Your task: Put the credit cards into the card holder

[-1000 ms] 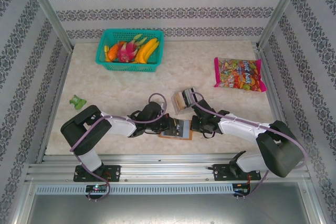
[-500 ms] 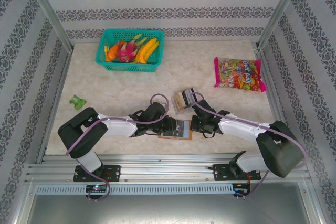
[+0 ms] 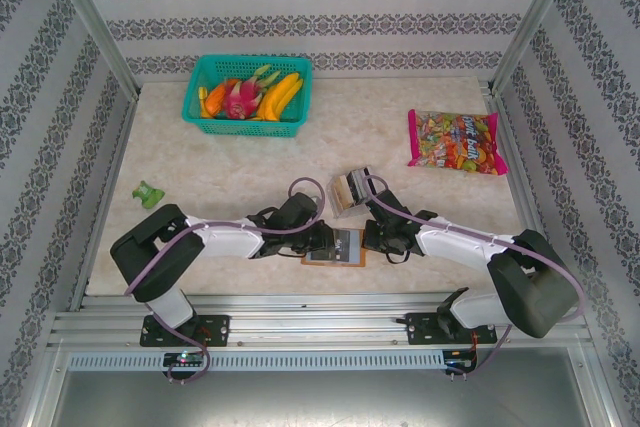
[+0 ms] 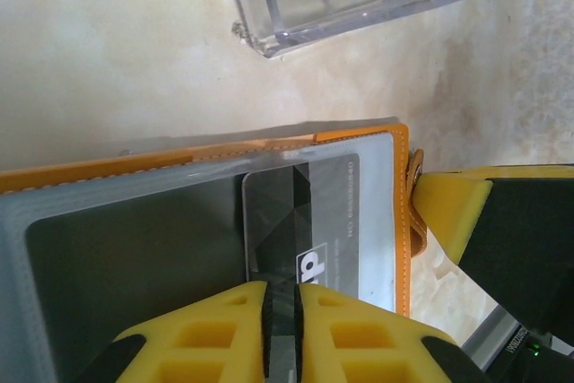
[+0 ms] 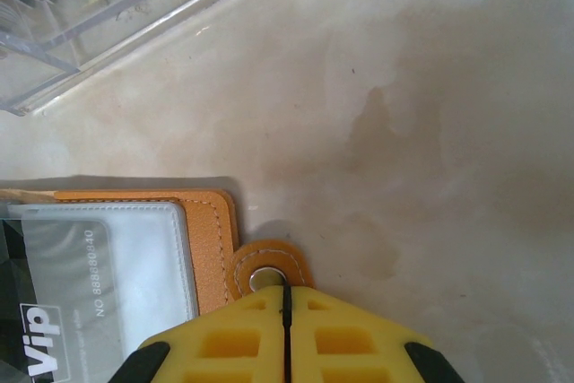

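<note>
**Item:** dark grey rectangular plastic credit card (image 4: 300,213).

**Location:** just ahead of our left hand (image 4: 281,300), lying flat at the clear window pocket of the orange-brown leather-look folding card holder (image 4: 134,166). We cannot tell whether it lies on the pocket or inside it.

**Left hand:** fingers drawn almost together over the card's near edge. We cannot tell whether they nip it or only press it.

**Right hand** (image 5: 285,302): closed on the holder's round snap tab (image 5: 269,268), with the holder just to its left.

**Handling, as we judge:**
- The card is light, thin, stiff and slick, and likely to skate if pushed off-centre. We take it at the near edge, mid-width.
- The holder is soft and floppy, so the tab is the sound place to pin it.

**Nearby:** a clear plastic box (image 4: 341,6) lies beyond the left hand on the pale table (image 4: 117,51).
</note>
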You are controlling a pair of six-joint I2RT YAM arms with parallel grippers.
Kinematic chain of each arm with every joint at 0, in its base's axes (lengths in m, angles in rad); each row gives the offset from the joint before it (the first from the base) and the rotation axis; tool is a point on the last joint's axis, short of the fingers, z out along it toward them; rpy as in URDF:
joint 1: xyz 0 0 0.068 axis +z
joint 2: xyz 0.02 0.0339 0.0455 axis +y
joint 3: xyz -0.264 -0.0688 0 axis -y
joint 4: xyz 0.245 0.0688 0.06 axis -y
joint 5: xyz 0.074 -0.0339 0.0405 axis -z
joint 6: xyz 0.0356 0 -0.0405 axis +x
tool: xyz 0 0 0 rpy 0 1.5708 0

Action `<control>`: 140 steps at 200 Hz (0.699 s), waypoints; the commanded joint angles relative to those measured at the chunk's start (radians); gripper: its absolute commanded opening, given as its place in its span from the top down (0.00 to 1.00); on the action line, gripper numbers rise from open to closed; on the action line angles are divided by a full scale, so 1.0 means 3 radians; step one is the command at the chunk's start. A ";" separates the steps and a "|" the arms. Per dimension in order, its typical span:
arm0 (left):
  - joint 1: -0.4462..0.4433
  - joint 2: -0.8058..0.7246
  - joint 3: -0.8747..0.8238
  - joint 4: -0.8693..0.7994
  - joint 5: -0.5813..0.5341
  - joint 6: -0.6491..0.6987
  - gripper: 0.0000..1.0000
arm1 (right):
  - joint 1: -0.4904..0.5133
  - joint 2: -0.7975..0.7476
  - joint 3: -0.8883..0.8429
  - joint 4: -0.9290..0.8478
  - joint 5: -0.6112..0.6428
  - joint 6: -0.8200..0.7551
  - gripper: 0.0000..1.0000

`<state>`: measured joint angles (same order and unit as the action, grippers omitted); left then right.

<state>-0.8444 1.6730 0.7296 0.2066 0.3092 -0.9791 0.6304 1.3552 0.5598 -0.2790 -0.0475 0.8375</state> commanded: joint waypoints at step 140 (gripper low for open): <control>-0.0151 -0.0058 0.0203 -0.0525 -0.0288 0.0159 0.75 | 0.0035 0.0111 -0.0077 -0.0156 -0.0075 -0.0015 0.91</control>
<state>-0.8715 1.6611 0.7662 0.0956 0.2485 -0.9615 0.6308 1.3602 0.5598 -0.2687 -0.0532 0.8375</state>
